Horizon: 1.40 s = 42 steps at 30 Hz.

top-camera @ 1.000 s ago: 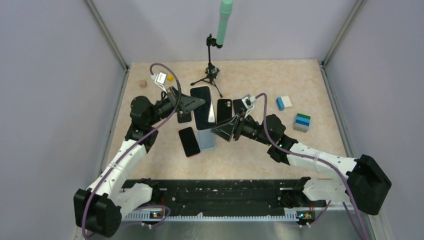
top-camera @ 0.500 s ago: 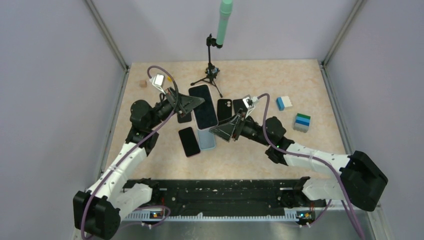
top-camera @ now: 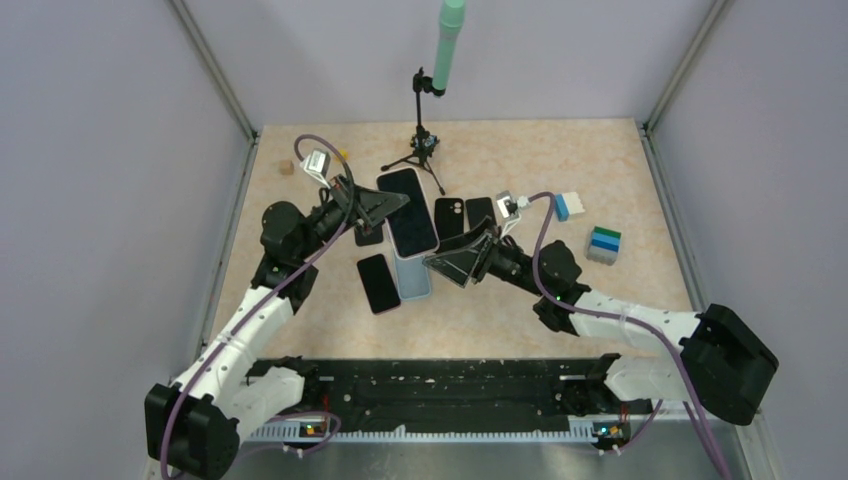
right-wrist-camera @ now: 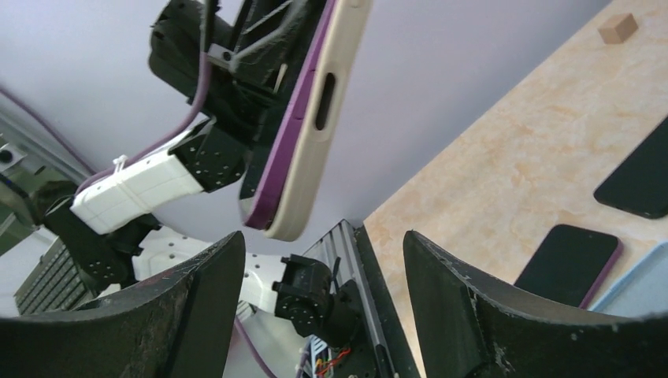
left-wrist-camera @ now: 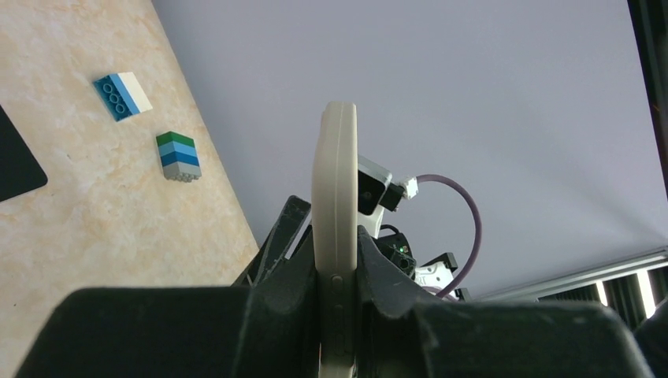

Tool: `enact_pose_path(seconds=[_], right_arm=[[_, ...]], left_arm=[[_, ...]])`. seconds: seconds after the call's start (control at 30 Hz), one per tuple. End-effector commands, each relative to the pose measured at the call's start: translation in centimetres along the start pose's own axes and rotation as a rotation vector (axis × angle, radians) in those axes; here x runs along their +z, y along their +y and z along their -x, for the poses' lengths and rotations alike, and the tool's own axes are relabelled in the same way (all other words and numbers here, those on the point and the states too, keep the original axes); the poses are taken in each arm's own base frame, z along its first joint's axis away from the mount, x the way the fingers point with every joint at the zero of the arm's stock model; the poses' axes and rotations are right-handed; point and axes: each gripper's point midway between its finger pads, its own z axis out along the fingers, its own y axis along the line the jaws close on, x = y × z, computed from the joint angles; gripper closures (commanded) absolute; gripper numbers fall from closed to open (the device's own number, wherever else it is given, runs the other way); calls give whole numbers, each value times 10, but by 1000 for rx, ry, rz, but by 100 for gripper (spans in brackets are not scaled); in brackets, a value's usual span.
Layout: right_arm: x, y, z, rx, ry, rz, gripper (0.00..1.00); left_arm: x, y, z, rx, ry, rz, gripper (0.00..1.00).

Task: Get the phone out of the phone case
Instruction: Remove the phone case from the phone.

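My left gripper [top-camera: 392, 206] is shut on a phone in a cream case [top-camera: 408, 212], held above the table with the dark screen up. In the left wrist view the case edge [left-wrist-camera: 335, 236] stands between my fingers [left-wrist-camera: 287, 272]. In the right wrist view the phone shows a purple body inside the cream case [right-wrist-camera: 303, 126], in the air just beyond my open right gripper [right-wrist-camera: 323, 272]. My right gripper [top-camera: 455, 262] is open, to the right of and below the held phone, apart from it.
Several other phones lie on the table: a black one [top-camera: 378, 283], a pale blue one [top-camera: 414, 279], and black ones [top-camera: 449, 220] by the tripod [top-camera: 423, 145]. Blue and green blocks [top-camera: 603, 244] and a blue-white block [top-camera: 568, 205] sit right. A small wooden cube [top-camera: 287, 167] sits far left.
My left gripper has lifted the cased phone and tilted it a little. My right arm has risen a little, its fingers still beside the held phone.
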Motion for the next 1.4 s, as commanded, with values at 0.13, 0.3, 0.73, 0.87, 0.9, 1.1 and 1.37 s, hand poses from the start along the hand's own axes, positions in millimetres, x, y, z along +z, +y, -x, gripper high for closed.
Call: enact_pose_path(seconds=[0.13,0.3,0.73,0.87,0.9,1.1,1.37], right_arm=[[-1,25,16,-28,-62,109,30],[3,17,20,6,-91,73,30],[11,-26,14,115,-106,-120,38],[7,-47,11,154,-124,-224,40],[6,-52,11,165,-130,-251,40],[6,-63,17,186,-156,-318,40],[3,-109,7,227,-111,-599,44]], left_arm=[[-2,-25,9,-4,-60,-70,100],[-3,-23,9,-10,-63,-66,100],[-5,-34,7,-2,-47,-111,100],[-6,-45,5,20,-33,-149,100],[-7,-47,4,23,-27,-159,100],[-7,-56,-3,19,24,-208,100],[-7,-64,-8,-94,89,-295,100]])
